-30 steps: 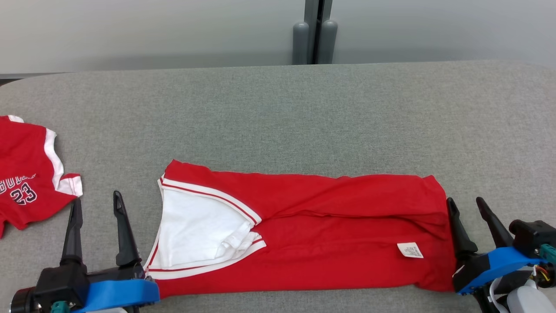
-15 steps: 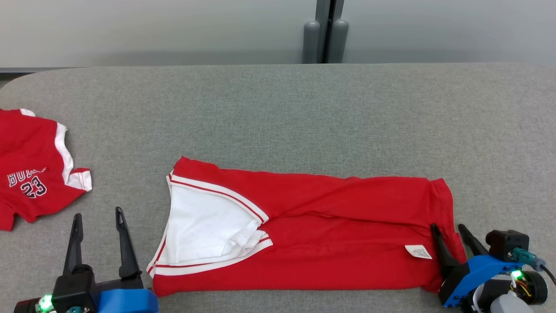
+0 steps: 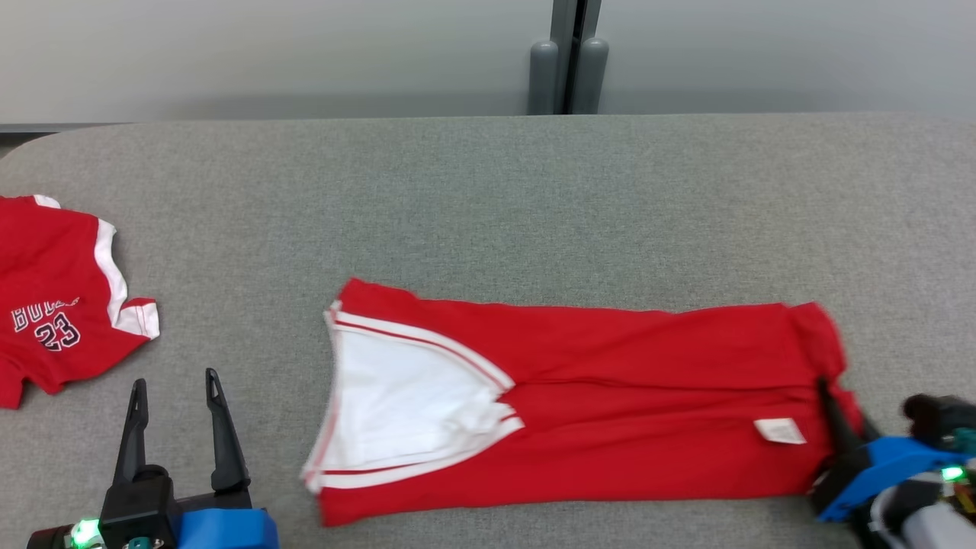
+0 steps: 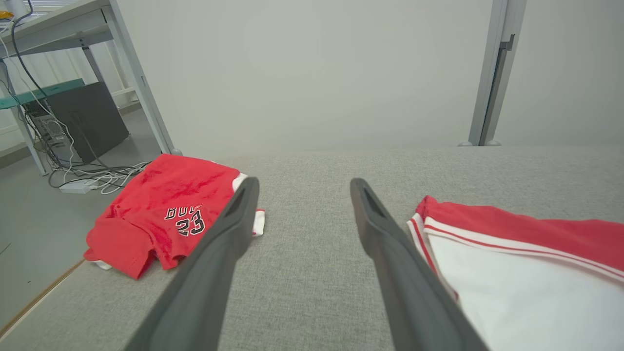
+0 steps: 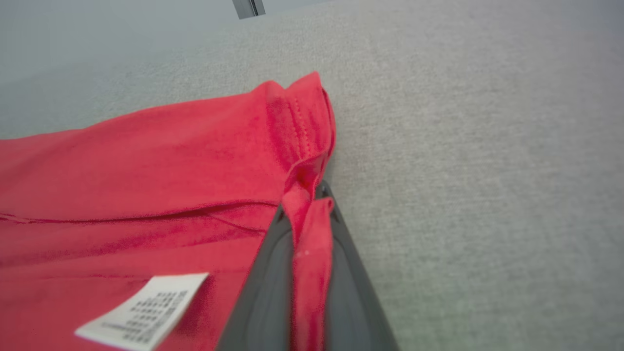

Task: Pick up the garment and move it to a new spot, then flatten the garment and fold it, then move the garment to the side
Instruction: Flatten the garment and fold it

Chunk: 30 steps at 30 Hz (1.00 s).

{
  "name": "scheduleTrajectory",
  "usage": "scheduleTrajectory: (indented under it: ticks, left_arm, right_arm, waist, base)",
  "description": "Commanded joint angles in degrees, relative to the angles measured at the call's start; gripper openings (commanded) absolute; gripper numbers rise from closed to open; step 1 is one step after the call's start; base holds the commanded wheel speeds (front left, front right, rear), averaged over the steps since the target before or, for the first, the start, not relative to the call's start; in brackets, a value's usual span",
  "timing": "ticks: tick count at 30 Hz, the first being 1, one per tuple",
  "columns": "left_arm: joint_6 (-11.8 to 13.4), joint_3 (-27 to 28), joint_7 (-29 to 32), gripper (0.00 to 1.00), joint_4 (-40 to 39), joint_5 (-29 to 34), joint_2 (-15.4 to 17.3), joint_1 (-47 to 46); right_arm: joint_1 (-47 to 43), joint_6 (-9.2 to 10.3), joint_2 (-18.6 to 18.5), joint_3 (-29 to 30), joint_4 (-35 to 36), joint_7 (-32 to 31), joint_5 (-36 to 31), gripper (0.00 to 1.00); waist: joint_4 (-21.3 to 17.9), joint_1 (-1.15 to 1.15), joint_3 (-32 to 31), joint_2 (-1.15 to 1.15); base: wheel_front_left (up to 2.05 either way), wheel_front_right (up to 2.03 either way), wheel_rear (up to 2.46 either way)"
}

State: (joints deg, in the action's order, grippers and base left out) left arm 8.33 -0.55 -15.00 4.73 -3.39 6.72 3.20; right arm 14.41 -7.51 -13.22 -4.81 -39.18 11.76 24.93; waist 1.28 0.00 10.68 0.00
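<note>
The red, white-trimmed garment (image 3: pixel 610 396) lies on the grey cloth table (image 3: pixel 488 198), folded lengthwise into a strip, so flattening and the first fold look done. The right gripper (image 5: pixel 312 204) has its fingers clamped on the garment's hem end. The left gripper (image 3: pixel 175 380) sits beside the collar end, fingers apart. Cross-folding and moving aside remain.

The left gripper (image 3: pixel 175 379) sits at lower left, fingers spread wide, pointing forward. The right gripper (image 3: pixel 827 390), at lower right, has its fingers pressed together on the garment (image 3: pixel 610 396) edge.
</note>
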Motion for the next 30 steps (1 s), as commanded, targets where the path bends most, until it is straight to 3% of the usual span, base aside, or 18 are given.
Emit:
scheduleTrajectory:
  ticks: [1, 7, 12, 21, 30]
  left_arm:
    - [-0.24, 0.48, -0.26, 1.0, 0.05, 0.44, -0.4, -0.68]
    - [-0.83, 1.11, -0.26, 1.0, 0.28, 1.0, -0.45, -0.4]
    - [-0.87, 1.46, -0.26, 1.0, 0.11, 1.4, -0.67, -0.05]
    - [-1.18, 2.54, -0.26, 1.0, 0.38, 1.52, -0.62, -0.07]
    - [-1.69, 2.62, -0.26, 1.0, 1.05, 1.45, -1.17, 0.02]
  right_arm:
    - [0.96, 0.03, -2.92, 2.09, -0.29, 0.69, 0.58, 0.0]
    - [1.87, 0.02, -8.96, 5.95, -0.85, -0.7, -0.42, 0.0]
    - [2.3, 0.02, -9.98, 7.02, 0.6, -2.44, -0.98, 0.0]
    - [0.65, 0.01, -3.74, 4.61, 7.37, -3.4, 0.67, 0.0]
    - [-0.95, 0.01, 4.37, -5.33, 18.59, -7.21, 1.25, 0.0]
  waist:
    - [-0.27, 0.0, -0.26, 0.0]
    - [-1.11, 0.0, -0.83, 0.0]
    - [-1.83, 0.0, -1.08, 0.0]
    - [-1.93, 0.0, -1.45, 0.0]
    - [-1.29, 0.0, -1.75, 0.0]
  base:
    - [0.0, 0.0, 0.0]
    - [0.0, 0.0, 0.0]
    - [0.0, 0.0, 0.0]
    - [0.0, 0.0, 0.0]
    - [0.0, 0.0, 0.0]
